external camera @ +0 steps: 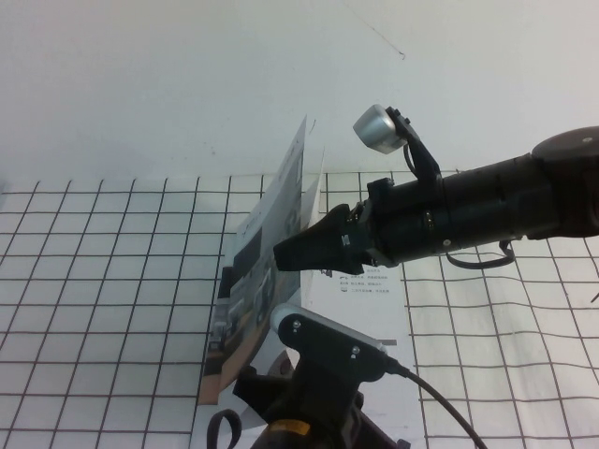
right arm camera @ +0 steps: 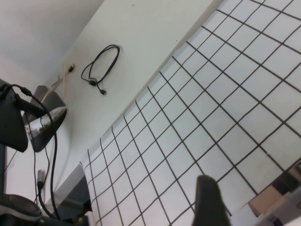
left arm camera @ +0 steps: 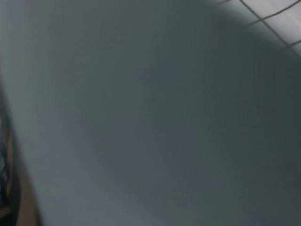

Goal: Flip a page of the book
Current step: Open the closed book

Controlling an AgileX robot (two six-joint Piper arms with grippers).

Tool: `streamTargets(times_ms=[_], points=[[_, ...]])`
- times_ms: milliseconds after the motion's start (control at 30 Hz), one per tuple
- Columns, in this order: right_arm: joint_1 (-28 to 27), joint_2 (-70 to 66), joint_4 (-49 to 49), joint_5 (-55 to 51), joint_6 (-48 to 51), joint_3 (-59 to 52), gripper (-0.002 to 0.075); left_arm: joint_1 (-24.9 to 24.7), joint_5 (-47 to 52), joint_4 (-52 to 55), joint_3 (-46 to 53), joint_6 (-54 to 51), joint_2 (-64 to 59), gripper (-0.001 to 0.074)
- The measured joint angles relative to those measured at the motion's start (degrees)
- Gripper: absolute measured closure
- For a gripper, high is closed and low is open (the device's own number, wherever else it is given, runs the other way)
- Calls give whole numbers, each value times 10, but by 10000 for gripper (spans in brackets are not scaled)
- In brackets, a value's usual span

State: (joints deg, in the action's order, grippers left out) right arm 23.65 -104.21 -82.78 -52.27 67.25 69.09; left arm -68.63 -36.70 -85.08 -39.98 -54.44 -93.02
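While the left arm sits at the near edge of the high view, its gripper (external camera: 251,391) is low over the near part of the book (external camera: 374,309), partly hidden behind its own wrist camera bracket (external camera: 328,339); can't tell if its fingers are spread or pressed together. Left wrist view is just a blurred grey-white surface filling the lens, with a corner of the grid mat (left arm camera: 277,19).

Book lies open on the black-lined grid mat (external camera: 112,281), mid-table. The page (external camera: 271,234), the cover leaf with the photo side facing left, stands lifted nearly upright, top edge tilted right.

Right gripper (external camera: 285,254) comes in horizontally from the right, tip at the raised page about mid-height. Jaws spread wide; one dark fingertip (right arm camera: 209,200) shows in the right wrist view. Whether it touches the leaf: can't tell.

Beyond the mat, a coiled black cable (right arm camera: 101,68) on the white table.
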Motion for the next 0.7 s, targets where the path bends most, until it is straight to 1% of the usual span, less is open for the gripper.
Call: streamTargets(times_ms=[300,500,700], points=[[1,0,0,-18,0,0,319,0,-85,-85,0,-5,0,738],[1,5,-1,-33,0,0,319,0,-122,-116,0,-12,4,738],[1,50,-1,-36,7,0,319,0,-157,-128,-1,-27,16,737]])
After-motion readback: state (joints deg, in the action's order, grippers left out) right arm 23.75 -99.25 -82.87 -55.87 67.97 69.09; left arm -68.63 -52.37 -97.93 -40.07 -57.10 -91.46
